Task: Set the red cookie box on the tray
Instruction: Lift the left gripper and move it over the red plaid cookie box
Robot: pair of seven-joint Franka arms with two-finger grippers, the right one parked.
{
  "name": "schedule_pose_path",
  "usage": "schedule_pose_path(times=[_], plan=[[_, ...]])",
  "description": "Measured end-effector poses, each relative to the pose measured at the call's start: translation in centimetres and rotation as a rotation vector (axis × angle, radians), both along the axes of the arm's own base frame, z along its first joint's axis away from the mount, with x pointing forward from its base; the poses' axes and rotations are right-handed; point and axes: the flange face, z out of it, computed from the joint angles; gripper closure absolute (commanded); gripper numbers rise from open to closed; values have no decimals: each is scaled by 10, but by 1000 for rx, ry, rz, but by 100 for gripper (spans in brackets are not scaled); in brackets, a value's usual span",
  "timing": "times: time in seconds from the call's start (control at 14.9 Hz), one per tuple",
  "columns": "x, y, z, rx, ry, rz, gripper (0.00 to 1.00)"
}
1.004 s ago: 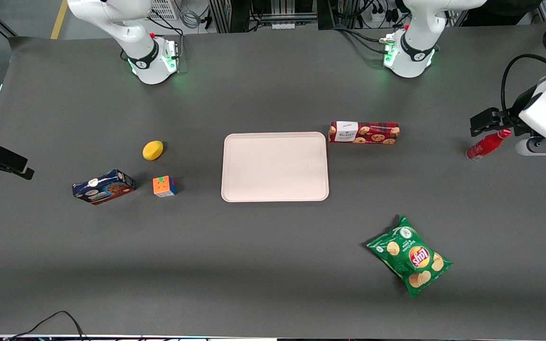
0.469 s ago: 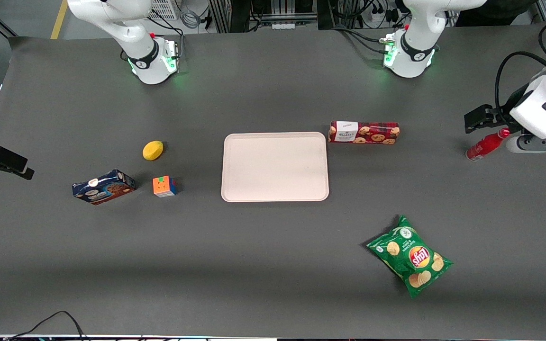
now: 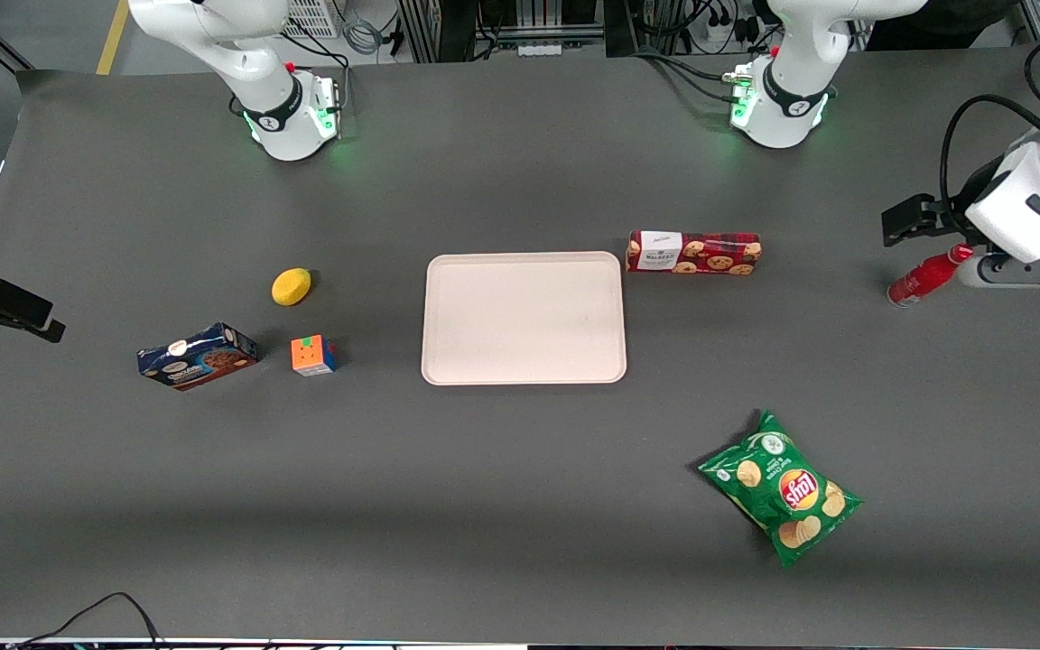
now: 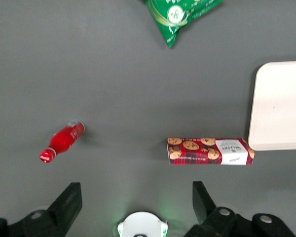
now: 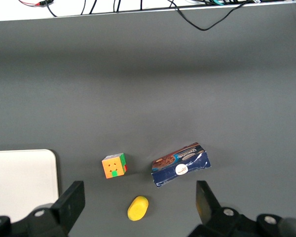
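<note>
- A dark grey table (image 3: 520,506) carries all the things.
- The tray (image 3: 524,318) lies flat in the middle of the table.
- The red cookie box (image 3: 693,253) lies on the table just beside a tray corner, not on the tray.
- The gripper (image 4: 136,202) hangs high above the working arm's end of the table, fingers spread wide and holding nothing.
- A red bottle (image 3: 926,275) lies near it; a green chips bag (image 3: 782,487) is nearer the front camera.
</note>
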Motion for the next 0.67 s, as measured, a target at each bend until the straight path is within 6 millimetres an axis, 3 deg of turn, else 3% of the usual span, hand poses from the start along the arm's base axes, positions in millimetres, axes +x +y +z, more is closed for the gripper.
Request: schedule_pose_path(times=[0.27,0.67], plan=[[-9,-17,-10,6,64,-34,0],[-35,-40,-55,-45,139,-52,0]])
